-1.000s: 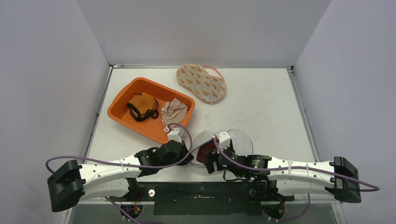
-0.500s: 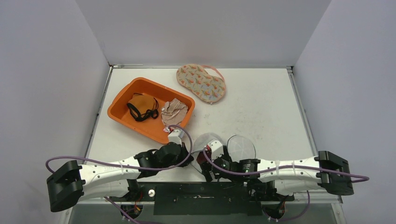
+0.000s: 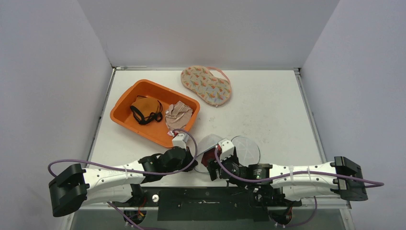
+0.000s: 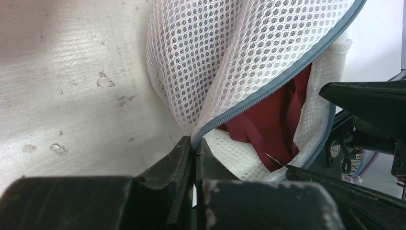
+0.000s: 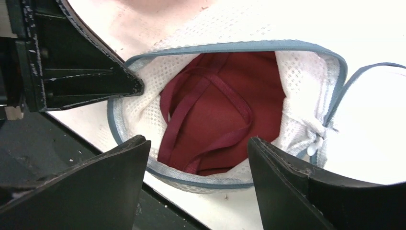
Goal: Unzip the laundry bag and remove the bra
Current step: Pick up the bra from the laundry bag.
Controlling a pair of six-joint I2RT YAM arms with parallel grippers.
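A white mesh laundry bag (image 3: 245, 148) with a grey-blue zipper lies unzipped at the near table edge. A dark red bra (image 5: 220, 110) lies inside its gaping mouth and shows in the top view as a red patch (image 3: 209, 158). My left gripper (image 4: 194, 143) is shut on the zipper edge of the bag (image 4: 215, 52), pinching the mesh rim. My right gripper (image 5: 196, 153) is open, its fingers straddling the near rim of the opening just short of the bra, touching nothing. In the top view both grippers meet at the bag, left (image 3: 191, 155) and right (image 3: 214, 165).
An orange bin (image 3: 123, 98) stands at the left with a black-strapped orange garment (image 3: 145, 109) inside and a beige one (image 3: 178, 113) draped on its rim. A floral sleep mask (image 3: 207, 85) lies at the back. The black base rail (image 3: 206, 196) runs just below the bag.
The bag's mouth is about as wide as before, its two round halves still lying side by side. My right gripper barely moved and sits at the opening's near rim. The left gripper kept its pinch.
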